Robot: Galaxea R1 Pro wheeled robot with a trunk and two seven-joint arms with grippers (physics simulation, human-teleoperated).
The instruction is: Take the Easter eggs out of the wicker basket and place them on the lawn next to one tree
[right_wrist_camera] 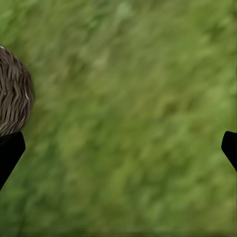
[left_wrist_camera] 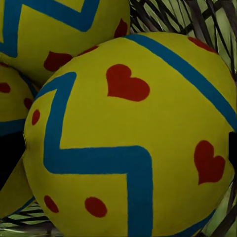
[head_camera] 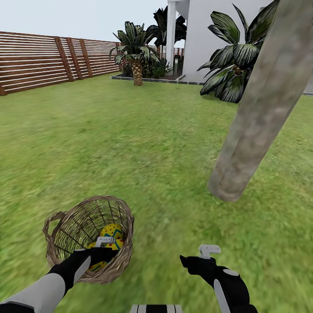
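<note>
Brown slatted fence (head_camera: 39, 65) along the far left. Short palm (head_camera: 136, 52) beside a white house (head_camera: 208, 30) beyond, dark fronded shrub (head_camera: 232, 65) nearer. Pale overcast sky (head_camera: 65, 17).

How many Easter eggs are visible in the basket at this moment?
3, all inside the wicker basket: one egg directly before the left claw, a second touching it, a third beside them. Others may be hidden.
</note>
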